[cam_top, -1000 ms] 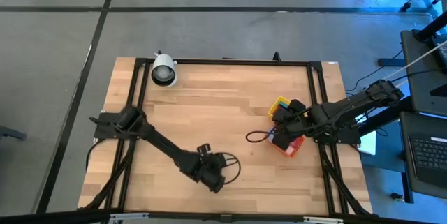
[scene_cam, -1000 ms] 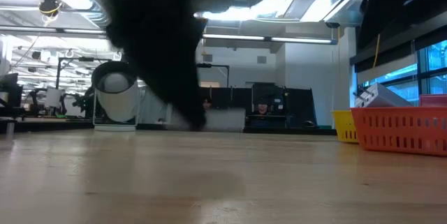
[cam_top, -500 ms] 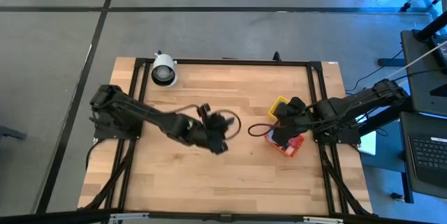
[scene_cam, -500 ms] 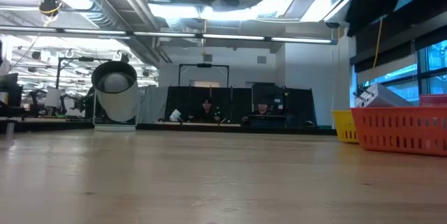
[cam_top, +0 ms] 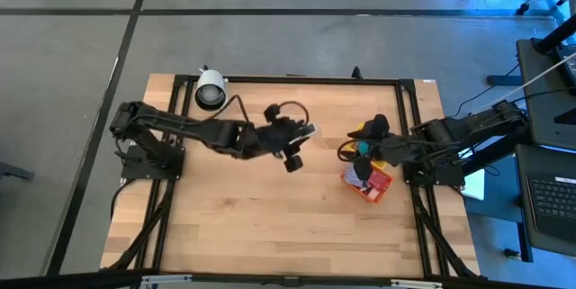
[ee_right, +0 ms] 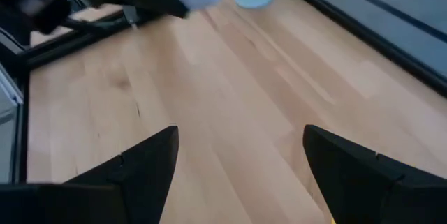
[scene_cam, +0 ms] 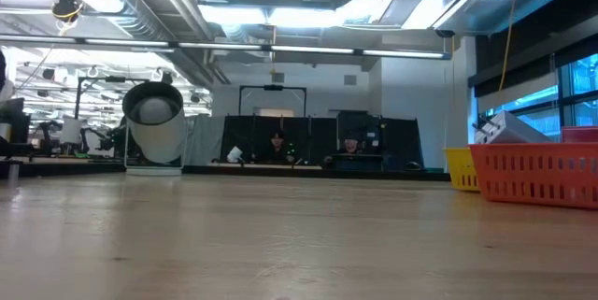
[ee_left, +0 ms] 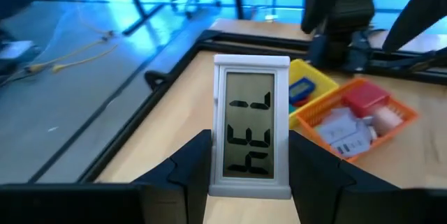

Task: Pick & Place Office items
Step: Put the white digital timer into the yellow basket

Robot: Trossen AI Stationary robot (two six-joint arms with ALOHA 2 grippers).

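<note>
Left gripper (ee_left: 250, 175): fingers clamped on a white digital clock (ee_left: 251, 130), held above mid-table. Right gripper (ee_right: 241, 165): fingers spread, empty, over the orange bin (cam_top: 371, 185).

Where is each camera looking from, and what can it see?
High view: above the table, looking straight down; shows both arms, the left gripper and right gripper.
Low view: at tabletop height, looking level into the room; only dark arm parts along the top edge.
Left wrist view: on the left arm, looking past its fingers, which clamp a small clock.
Right wrist view: on the right arm, looking down at bare wood between its spread fingers.
Shared: the orange bin shows in the high, low and left wrist views.
</note>
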